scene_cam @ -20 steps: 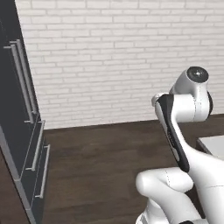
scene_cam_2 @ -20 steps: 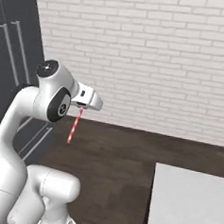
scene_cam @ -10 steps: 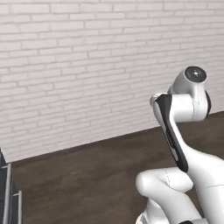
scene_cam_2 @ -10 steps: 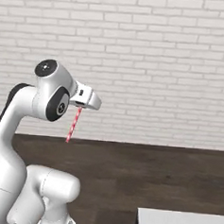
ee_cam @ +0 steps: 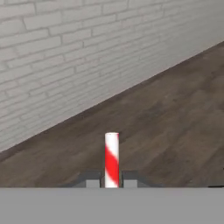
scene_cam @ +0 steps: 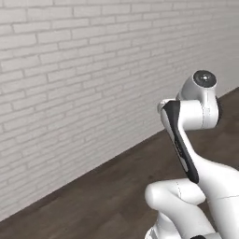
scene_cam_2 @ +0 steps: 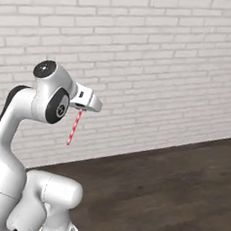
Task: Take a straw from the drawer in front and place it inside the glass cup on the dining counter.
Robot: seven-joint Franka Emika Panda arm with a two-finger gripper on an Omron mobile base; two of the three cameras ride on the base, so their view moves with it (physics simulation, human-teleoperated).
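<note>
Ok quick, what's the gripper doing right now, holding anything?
Gripper: shut on the straw, which hangs down from it.

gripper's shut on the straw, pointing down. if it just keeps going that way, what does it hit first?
Most likely the dark wood floor. In the hand view nothing stands between the gripper, shut on the straw, and the floorboards. The straw's free end would touch first. The brick wall lies further off, though depth is hard to judge.

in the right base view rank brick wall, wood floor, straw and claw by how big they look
1. brick wall, largest, behind everything.
2. wood floor.
3. straw and claw: both small and alike in extent; the straw is longer but far thinner, so no firm ranking.
</note>
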